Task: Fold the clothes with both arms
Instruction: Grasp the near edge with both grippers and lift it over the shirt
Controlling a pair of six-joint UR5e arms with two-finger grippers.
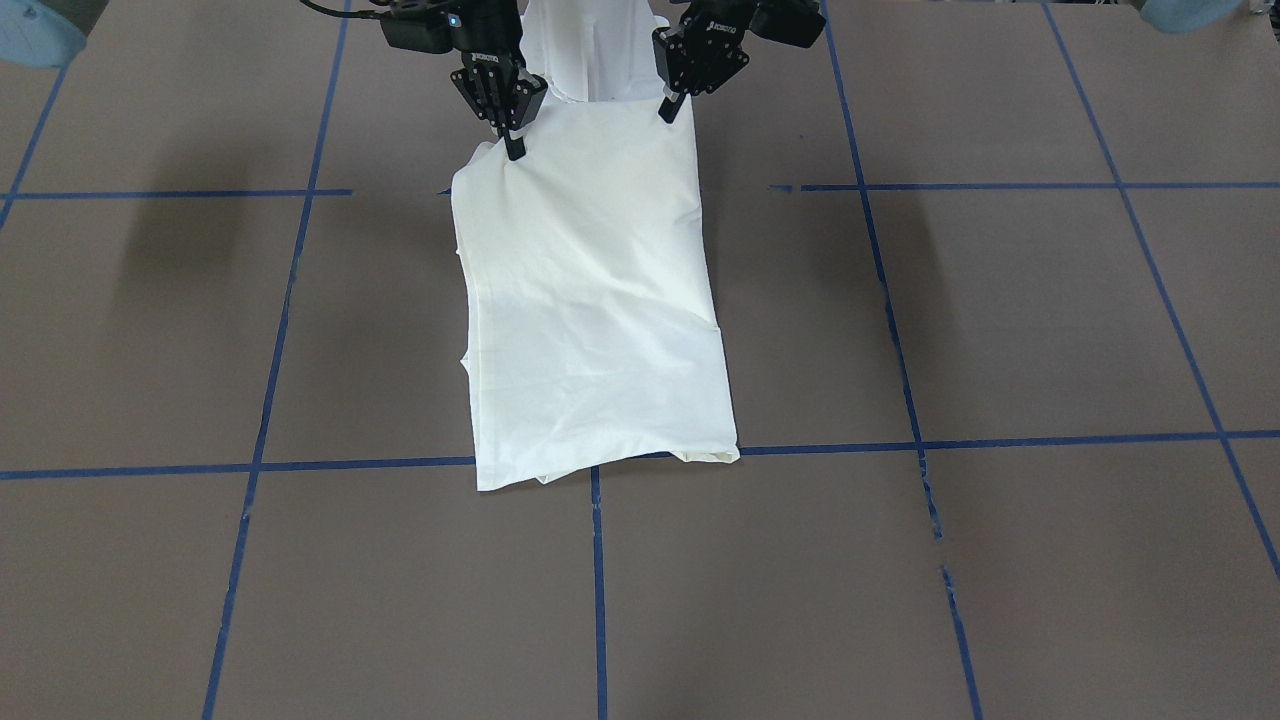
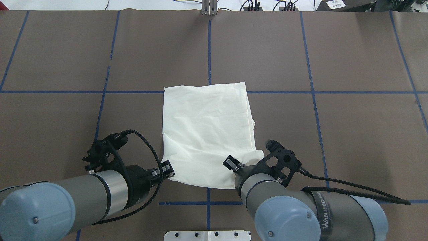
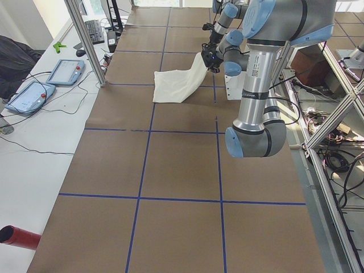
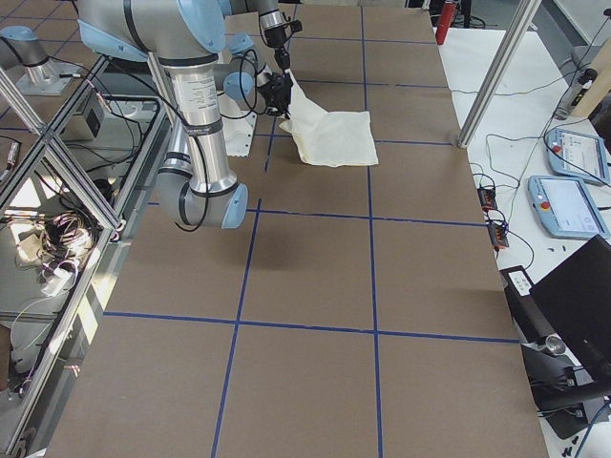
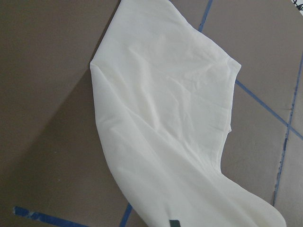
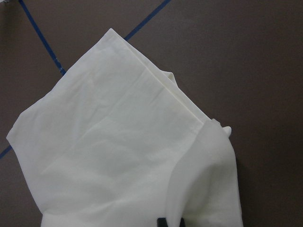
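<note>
The cream shirt (image 1: 590, 300) lies plain side up as a long folded strip on the brown table; no print shows. Its end nearest the robot is lifted off the table. My left gripper (image 1: 668, 110) is shut on one lifted corner, and it also shows in the overhead view (image 2: 167, 169). My right gripper (image 1: 514, 150) is shut on the other lifted corner, and it also shows in the overhead view (image 2: 230, 163). The far end of the shirt (image 2: 207, 134) rests flat by a blue tape line. Both wrist views show the cloth (image 5: 165, 118) (image 6: 118, 142) hanging from a dark fingertip (image 5: 174, 223).
Blue tape lines (image 1: 598, 580) divide the brown table into squares. The white base plate (image 2: 207, 235) sits at the robot's edge. Beyond the far edge stand metal frame posts (image 3: 85, 40) and control tablets (image 3: 65, 71) on a white side table.
</note>
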